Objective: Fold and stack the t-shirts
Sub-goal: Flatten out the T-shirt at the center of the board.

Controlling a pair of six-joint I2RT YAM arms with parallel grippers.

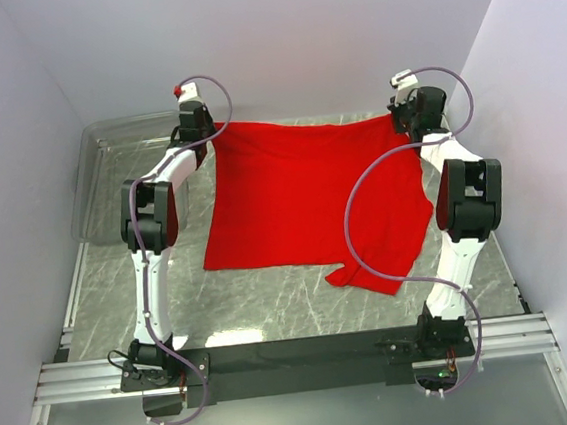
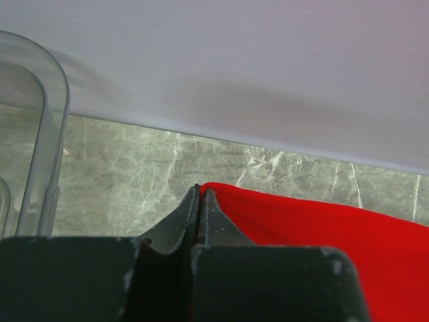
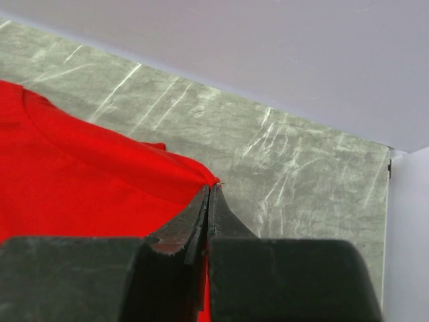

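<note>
There was one plain bright red short-sleeved cloth t-shirt [image 1: 302, 201], two arms, two end effectors, and one clear plastic bin with rounded corners [image 1: 90, 181] at the far left of the grey marble-patterned table [image 1: 272, 299].

The left end effector [image 1: 211, 134] was clamped on the t-shirt's far left corner and the right end effector [image 1: 402, 121] on its far right corner. The far edge ran nearly straight between them.

Only the overhead view took in the whole garment. It was spread across the middle of the table, with its near edge slanting and one sleeve trailing out at the near right.

The left wrist view showed its fingers [image 2: 208, 211] pressed together with red cloth [image 2: 322, 235] just to their right. It also showed the bin's curved rim [image 2: 47, 134] on the left.

The right wrist view showed its closed fingers [image 3: 201, 215] pinching a red corner [image 3: 100, 188], and a raised curved seam crossing the fabric.

The cloth looked soft, unprinted and evenly red, with faint creases.
</note>
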